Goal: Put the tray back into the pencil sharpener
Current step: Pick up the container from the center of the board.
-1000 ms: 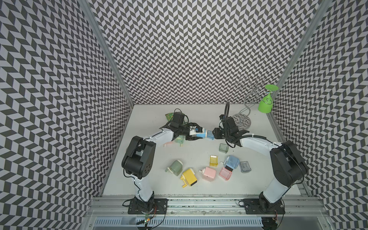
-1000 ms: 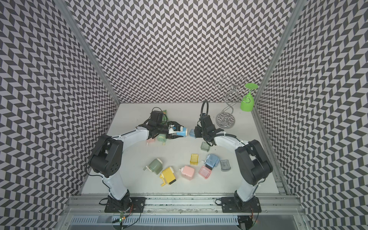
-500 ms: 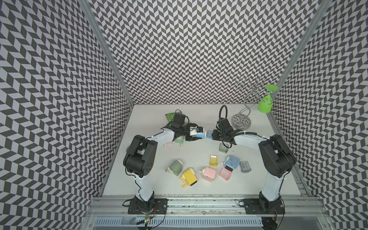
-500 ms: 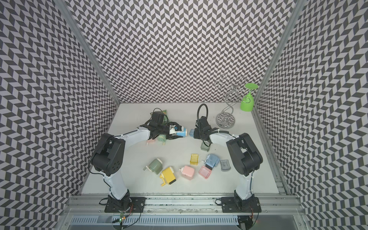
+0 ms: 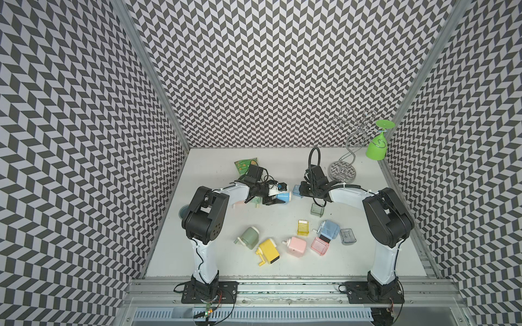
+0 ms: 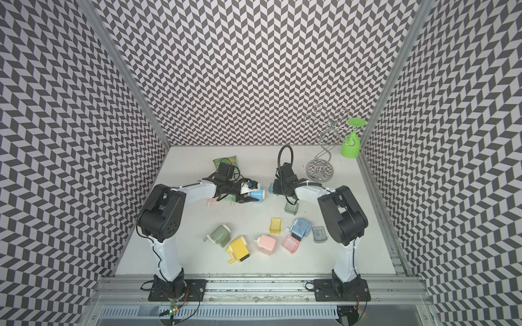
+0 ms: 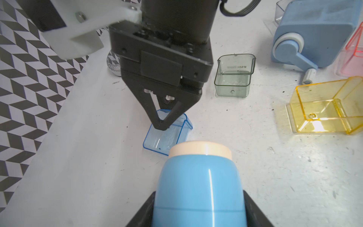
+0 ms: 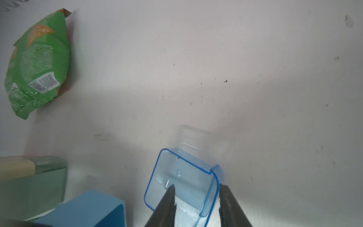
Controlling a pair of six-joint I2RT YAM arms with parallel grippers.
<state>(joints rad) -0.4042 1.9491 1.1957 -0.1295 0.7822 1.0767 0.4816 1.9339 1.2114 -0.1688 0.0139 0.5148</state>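
Note:
My left gripper (image 7: 198, 208) is shut on the pencil sharpener (image 7: 198, 182), a light blue body with a cream end; both top views show it lying level over the table (image 5: 284, 196) (image 6: 257, 194). Just past that cream end, the clear blue tray (image 7: 163, 139) (image 8: 182, 176) lies on the table, open side up. My right gripper (image 8: 196, 188) (image 5: 300, 194) is down on it, open. One finger is inside the tray. The other is just outside its side wall. A gap shows between the inner finger and that wall.
Green (image 5: 250, 238), yellow (image 5: 268, 251), pink (image 5: 296, 245) and blue (image 5: 329, 232) sharpeners lie at the front with grey-green (image 5: 317, 210), yellow (image 5: 302, 228), pink (image 5: 319, 246) and grey (image 5: 347, 236) trays. A green snack bag (image 5: 244, 165) and a wire rack (image 5: 343, 170) holding a green glass (image 5: 377, 146) stand at the back.
The right arm's elbow has swung inward to the left and its fingers have narrowed around the tray's wall. The left arm's elbow has shifted to the right and the sharpener has moved slightly toward the front.

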